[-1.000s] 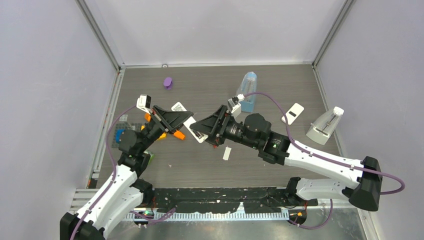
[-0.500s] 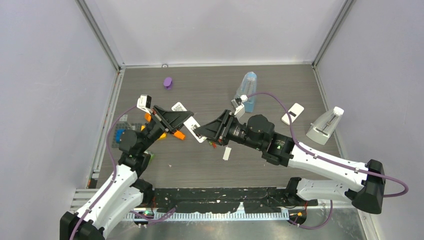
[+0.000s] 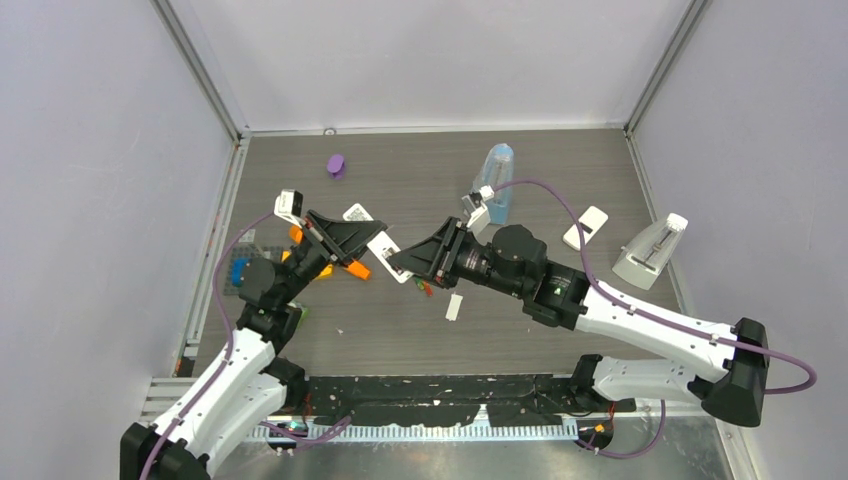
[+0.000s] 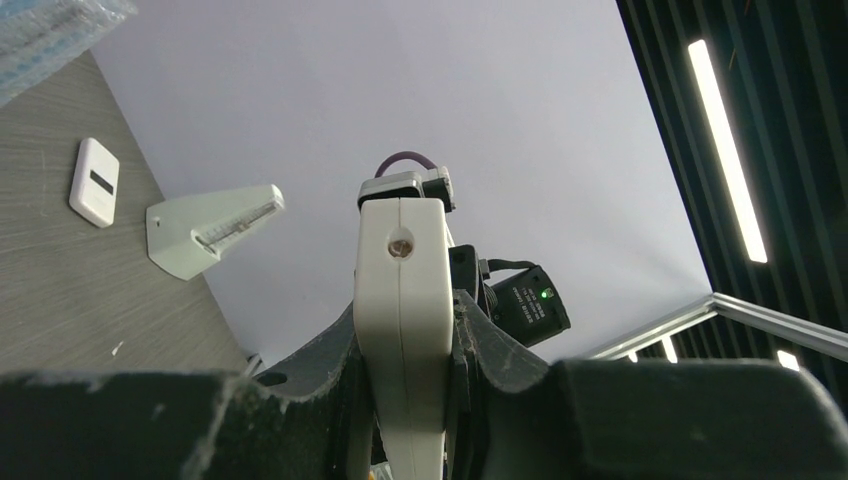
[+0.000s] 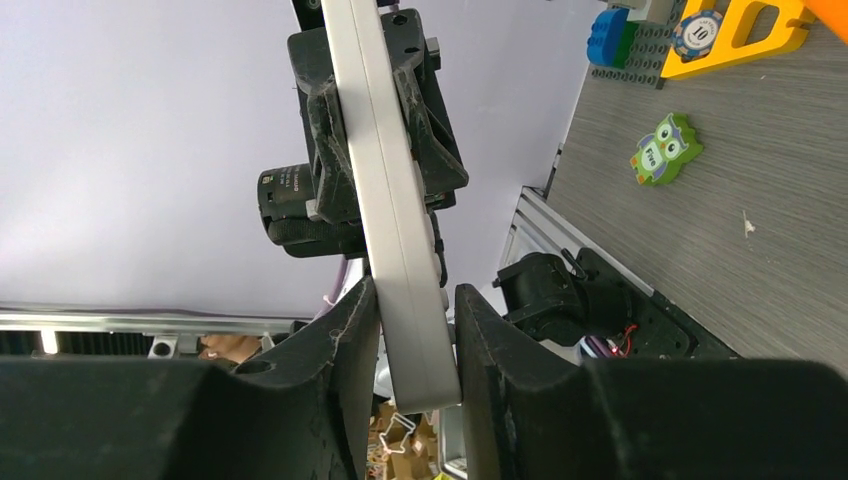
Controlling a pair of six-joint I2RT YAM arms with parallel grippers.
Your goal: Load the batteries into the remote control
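Right arm (image 3: 640, 325) has shifted slightly — left tool (image 4: 405, 400) and right tool (image 5: 415, 350) both clamp the slim white remote (image 5: 385, 180).

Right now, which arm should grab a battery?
Right, probably: the tiny red and green batteries lie nearest the right jaws, and the left jaws grip the flat white plastic remote.

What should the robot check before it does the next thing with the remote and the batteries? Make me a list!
1. Left gripper clamped on the remote: ok.
2. Right gripper clamped on its other end: ok.
3. Batteries in sight on the table, just below the right gripper: ok.
4. Battery compartment open: cannot tell, only part of the remote's face shows.
5. A gripper free to pick up a battery: not ok, both hold the remote.
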